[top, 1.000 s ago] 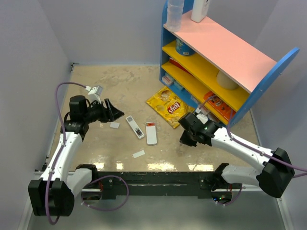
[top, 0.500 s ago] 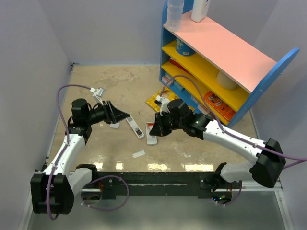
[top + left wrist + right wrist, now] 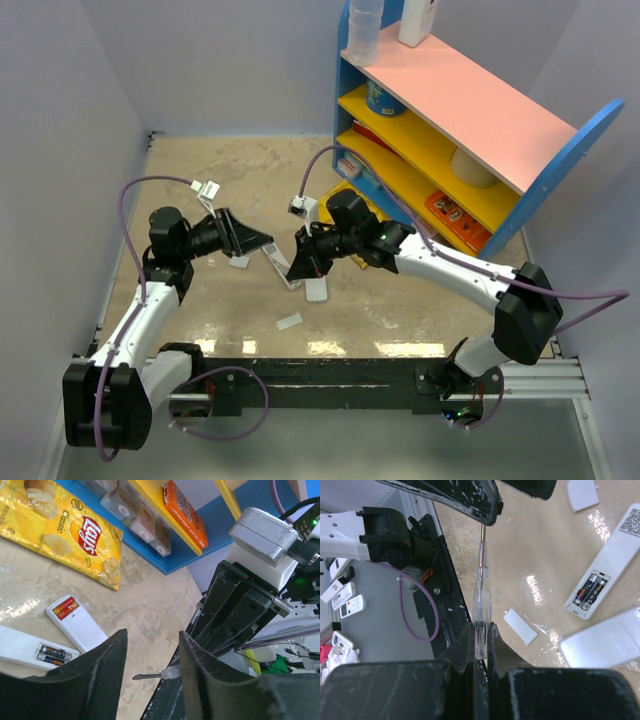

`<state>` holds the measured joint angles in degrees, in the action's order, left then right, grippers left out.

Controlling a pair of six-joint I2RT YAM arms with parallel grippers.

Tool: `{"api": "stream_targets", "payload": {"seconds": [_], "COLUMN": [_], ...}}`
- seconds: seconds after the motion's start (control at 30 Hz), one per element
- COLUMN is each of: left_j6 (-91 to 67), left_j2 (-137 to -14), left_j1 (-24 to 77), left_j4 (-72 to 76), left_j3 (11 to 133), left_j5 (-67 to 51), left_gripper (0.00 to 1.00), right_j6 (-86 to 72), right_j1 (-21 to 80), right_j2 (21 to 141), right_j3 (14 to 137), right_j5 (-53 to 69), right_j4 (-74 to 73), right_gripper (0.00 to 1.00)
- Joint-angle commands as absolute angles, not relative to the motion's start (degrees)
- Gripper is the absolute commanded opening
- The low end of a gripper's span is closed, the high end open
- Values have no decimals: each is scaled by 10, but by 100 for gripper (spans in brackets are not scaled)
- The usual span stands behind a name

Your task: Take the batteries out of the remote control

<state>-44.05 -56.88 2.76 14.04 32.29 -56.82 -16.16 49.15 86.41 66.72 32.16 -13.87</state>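
Note:
The white remote control (image 3: 80, 626) lies back up on the table, its compartment open with the two red-orange batteries (image 3: 65, 607) in it. In the top view only its near end (image 3: 317, 291) shows past my right gripper (image 3: 300, 266). That gripper (image 3: 480, 628) is shut on the clear handle of a screwdriver (image 3: 481, 600). The tool's metal tip (image 3: 150, 675) points in between the fingers of my left gripper (image 3: 152, 634), which is open and touches nothing. Both grippers (image 3: 255, 240) meet left of the remote.
A narrower white bar (image 3: 607, 572) with dark cells lies beside the remote. Two loose white covers (image 3: 289, 321) (image 3: 240, 262) rest on the table. A yellow chip bag (image 3: 60, 525) lies before the blue and yellow shelf (image 3: 470, 110). Walls close the left and back.
My right arm has swung left across the table, bringing the screwdriver over the remote to the left gripper. The left gripper's jaws have narrowed somewhat and shifted slightly right.

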Motion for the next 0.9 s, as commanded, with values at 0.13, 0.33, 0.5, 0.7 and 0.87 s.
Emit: {"api": "stream_targets", "payload": {"seconds": [0.13,0.33,0.5,0.7,0.87], "left_j6": [-504,-582,-639,-660,-721], "left_j2": [-547,-536,-542,-548,-521], "left_j1": [32,33,34,39,40], "left_j4": [200,298,397,419,429], "left_j3": [279,246,219,207,191], "left_j5": [-587,-588,-585,-582,-535], "left_gripper": [49,53,51,23,0], "right_j6": [-199,-235,-254,-275,-255], "right_j1": [455,442,439,436,437], "right_j2": [879,893,904,916,889], "right_j3": [662,647,642,637,631], "right_j5": [442,488,508,516,430], "right_j4": [-21,38,65,87,105], "right_gripper": [0,0,0,0,27]}}
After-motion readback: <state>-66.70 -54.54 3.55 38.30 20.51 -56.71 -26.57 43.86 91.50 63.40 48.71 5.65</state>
